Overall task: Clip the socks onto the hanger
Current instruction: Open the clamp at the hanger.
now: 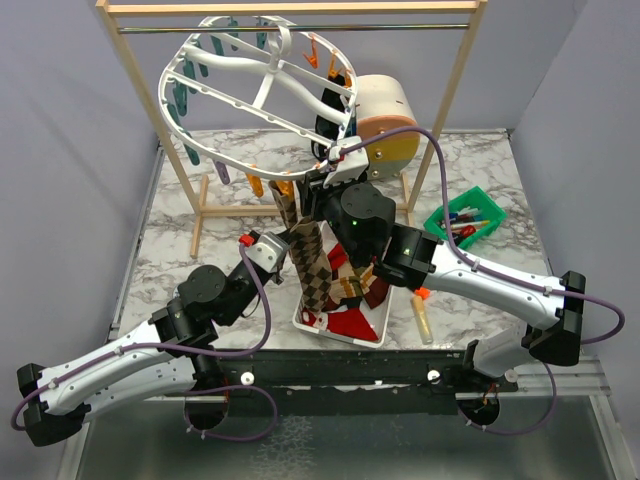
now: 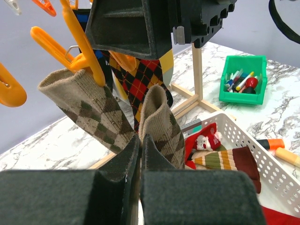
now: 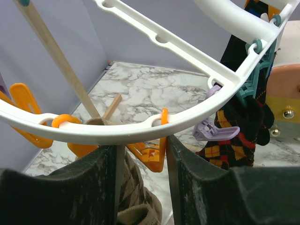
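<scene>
Plainly the clipping itself is the step in hand. Low in the left wrist view the left gripper (image 2: 139, 150) has its fingers pressed together, pinching the tan argyle sock (image 2: 91, 112), whose cuff rises toward the upper left of that frame. In the right wrist view the right gripper (image 3: 144, 147) stands part spread at bottom centre, one finger either side of the orange clip (image 3: 151, 157) that hangs under the white rim of the hanger (image 3: 117, 133). Whether it already squeezes, I cannot tell. To my eye, doing this well means pressing the clip's tail squarely so its mouth gapes, steadying the hanging frame, and feeding the cuff deep into that mouth. The pinch on the sock should let go only once the clip has bitten. Counting: two grippers and one hanger. Along the rim in the right wrist view I make out three orange clips, one lilac clip (image 3: 213, 131) and at least one teal clip (image 3: 251, 91) to the right. Of socks, one black-and-red argyle sock (image 3: 236, 126) hangs at the right. The tan shows as two folds, and I cannot say whether that is one sock or two. The white basket (image 2: 276, 173), lower right in the left wrist view, holds at least two more. One green bin (image 2: 243, 96) of pens sits at upper right.
</scene>
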{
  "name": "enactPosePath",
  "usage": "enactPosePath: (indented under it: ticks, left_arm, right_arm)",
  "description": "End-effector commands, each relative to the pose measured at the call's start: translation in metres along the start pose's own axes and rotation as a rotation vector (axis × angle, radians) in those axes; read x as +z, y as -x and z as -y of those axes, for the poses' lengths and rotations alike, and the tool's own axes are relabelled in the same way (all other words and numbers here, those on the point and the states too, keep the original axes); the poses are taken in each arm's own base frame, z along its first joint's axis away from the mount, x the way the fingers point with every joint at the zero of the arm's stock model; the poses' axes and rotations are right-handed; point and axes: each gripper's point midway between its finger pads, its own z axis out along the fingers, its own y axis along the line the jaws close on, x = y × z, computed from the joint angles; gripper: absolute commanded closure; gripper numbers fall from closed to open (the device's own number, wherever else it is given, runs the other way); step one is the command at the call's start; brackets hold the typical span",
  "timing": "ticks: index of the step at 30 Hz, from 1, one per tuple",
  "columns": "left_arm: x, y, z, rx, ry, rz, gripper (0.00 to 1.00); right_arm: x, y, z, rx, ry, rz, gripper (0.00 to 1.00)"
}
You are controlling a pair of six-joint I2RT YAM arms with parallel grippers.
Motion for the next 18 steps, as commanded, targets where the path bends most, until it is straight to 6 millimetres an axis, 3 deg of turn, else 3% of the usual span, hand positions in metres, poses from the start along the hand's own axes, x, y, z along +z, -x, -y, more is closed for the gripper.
enactPosePath:
  ticks: [1, 12, 18]
  left_arm:
    - [-0.0018, 0.0015, -0.0029, 0.001, 0.016, 0.014, 1.0]
    - [0.0014, 0.0025, -0.0008, 0.0, 0.013, 0.022, 1.0]
    - [0.0032, 0.0019, -0.0004, 0.007, 0.014, 0.018, 1.0]
  right_arm:
    - [-0.0003, 0.0133, -0.001, 0.013, -0.011, 0.026, 0.58]
    - [-0.0055, 0.0113, 0.0034, -0.003, -0.01, 0.006, 0.78]
    - [-0.0085, 0.013, 0.0044, 0.003, -0.002, 0.01, 0.99]
